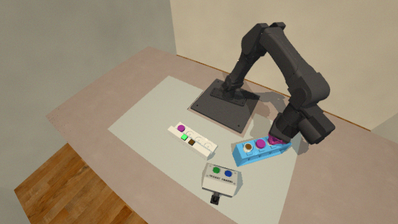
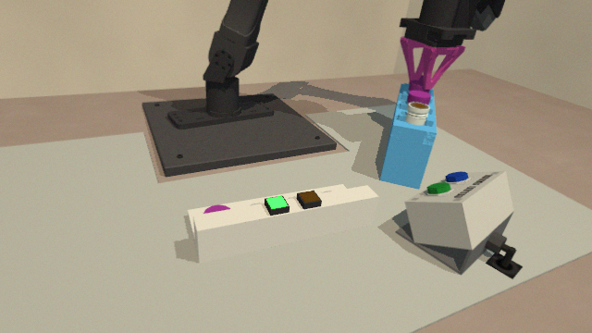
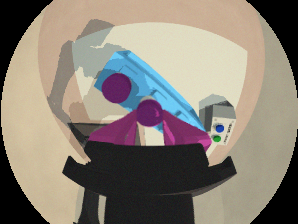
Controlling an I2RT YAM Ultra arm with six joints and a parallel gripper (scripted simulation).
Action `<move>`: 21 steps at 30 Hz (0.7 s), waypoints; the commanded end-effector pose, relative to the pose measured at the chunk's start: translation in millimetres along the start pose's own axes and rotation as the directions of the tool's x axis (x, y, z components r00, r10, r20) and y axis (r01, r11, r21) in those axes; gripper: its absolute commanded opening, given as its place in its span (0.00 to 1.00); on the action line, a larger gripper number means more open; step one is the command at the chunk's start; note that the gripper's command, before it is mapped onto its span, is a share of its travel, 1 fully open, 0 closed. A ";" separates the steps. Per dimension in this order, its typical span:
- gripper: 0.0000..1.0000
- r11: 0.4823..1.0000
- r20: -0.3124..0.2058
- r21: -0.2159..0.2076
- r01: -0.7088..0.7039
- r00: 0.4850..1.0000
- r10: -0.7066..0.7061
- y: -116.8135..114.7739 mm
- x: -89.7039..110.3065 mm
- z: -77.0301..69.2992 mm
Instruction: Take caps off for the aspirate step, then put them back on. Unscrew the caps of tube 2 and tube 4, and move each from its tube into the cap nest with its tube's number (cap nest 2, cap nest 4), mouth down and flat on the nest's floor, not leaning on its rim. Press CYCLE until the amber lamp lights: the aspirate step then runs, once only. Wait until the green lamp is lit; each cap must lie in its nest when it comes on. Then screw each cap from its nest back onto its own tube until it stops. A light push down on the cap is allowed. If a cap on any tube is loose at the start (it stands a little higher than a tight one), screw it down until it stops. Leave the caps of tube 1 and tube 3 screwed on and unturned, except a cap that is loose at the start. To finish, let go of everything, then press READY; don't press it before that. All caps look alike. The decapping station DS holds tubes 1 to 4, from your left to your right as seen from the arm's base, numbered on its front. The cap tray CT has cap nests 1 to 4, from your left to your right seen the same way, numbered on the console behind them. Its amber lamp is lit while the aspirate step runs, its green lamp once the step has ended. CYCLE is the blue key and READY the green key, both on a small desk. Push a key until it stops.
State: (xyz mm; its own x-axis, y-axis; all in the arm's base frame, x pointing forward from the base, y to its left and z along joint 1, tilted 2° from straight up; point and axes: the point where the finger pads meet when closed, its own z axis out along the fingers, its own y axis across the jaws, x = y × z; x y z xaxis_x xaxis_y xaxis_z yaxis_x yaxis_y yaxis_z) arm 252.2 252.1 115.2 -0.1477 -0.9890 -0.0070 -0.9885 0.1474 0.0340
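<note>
The blue station DS (image 1: 261,150) holds the tubes. The tube at the end nearest the key desk (image 1: 247,147) is open, without a cap. The tube beside it wears a magenta cap (image 1: 260,143). My gripper (image 1: 277,140) stands straight down over the tube one further along and is shut on a magenta cap (image 3: 149,113), low at the station's top. I cannot tell whether that cap sits on its tube. Another capped tube (image 3: 116,87) shows beyond it. One magenta cap (image 1: 181,127) lies in the end nest of the white cap tray (image 1: 193,140). The green lamp (image 2: 277,204) is lit and the amber lamp (image 2: 309,199) is dark.
The key desk (image 1: 221,179) stands in front of the station, with the green READY key (image 1: 216,170) and the blue CYCLE key (image 1: 228,173). The arm's base plate (image 1: 224,104) lies behind the tray. The tray's other nests look empty.
</note>
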 end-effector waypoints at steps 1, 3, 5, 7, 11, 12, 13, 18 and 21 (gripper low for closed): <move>0.00 1.000 0.009 0.007 -0.003 1.000 0.003 -0.6 -0.8 -3.2; 0.00 1.000 0.009 0.007 -0.003 1.000 0.003 -0.6 -0.8 -3.2; 0.49 1.000 0.009 0.007 -0.003 1.000 0.003 -0.6 -0.8 -3.2; 0.49 1.000 0.009 0.007 -0.003 1.000 0.003 -0.6 -0.8 -3.2; 0.49 1.000 0.009 0.007 -0.003 1.000 0.003 -0.6 -0.8 -3.2; 0.49 1.000 0.009 0.007 -0.003 1.000 0.003 -0.6 -0.8 -3.2; 0.49 1.000 0.009 0.007 -0.003 1.000 0.003 -0.6 -0.8 -3.2; 0.49 1.000 0.009 0.007 -0.003 1.000 0.003 -0.6 -0.8 -3.2; 0.49 1.000 0.009 0.007 -0.003 1.000 0.003 -0.6 -0.8 -3.2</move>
State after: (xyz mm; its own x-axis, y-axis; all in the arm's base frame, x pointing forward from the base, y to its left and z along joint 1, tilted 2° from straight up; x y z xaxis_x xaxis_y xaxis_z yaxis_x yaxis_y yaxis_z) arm 252.3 252.1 115.1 -0.1480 -0.9890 -0.0071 -0.9885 0.1477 0.0336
